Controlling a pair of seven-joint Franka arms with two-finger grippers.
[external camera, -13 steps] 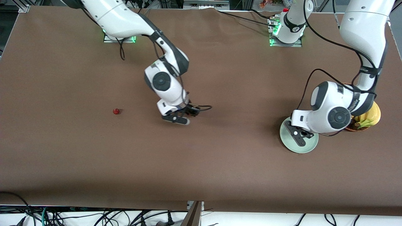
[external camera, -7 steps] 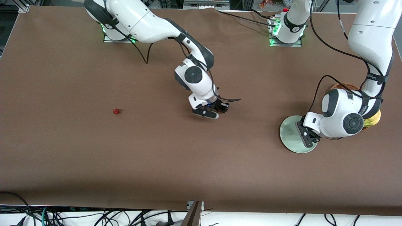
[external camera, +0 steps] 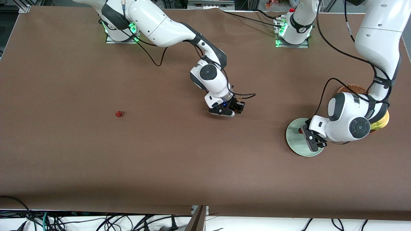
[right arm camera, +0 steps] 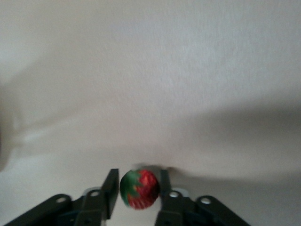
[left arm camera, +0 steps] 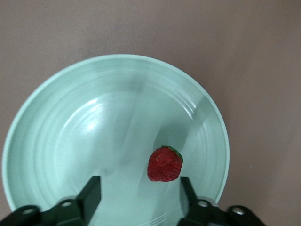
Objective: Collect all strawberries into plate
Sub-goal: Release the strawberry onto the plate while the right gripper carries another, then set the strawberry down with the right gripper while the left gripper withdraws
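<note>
The pale mint-green plate (external camera: 293, 141) lies toward the left arm's end of the table. One strawberry (external camera: 301, 130) lies in it and also shows in the left wrist view (left arm camera: 164, 164) on the plate (left arm camera: 70, 117). My left gripper (external camera: 312, 142) hangs open just over the plate, fingers apart on either side of that berry (left arm camera: 139, 197). My right gripper (external camera: 231, 112) is over the bare middle of the table, shut on a second strawberry (right arm camera: 139, 189) between its pads (right arm camera: 137, 188). A third strawberry (external camera: 118, 113) lies on the table toward the right arm's end.
A brown wicker basket (external camera: 352, 88) with a yellow fruit (external camera: 382, 120) stands right beside the plate, mostly hidden under the left arm. Brown cloth covers the table. Cables run along the edge nearest the front camera.
My right gripper has carried its strawberry toward the left arm's end of the table. My left gripper has shifted over the plate, and a strawberry now shows lying in it.
</note>
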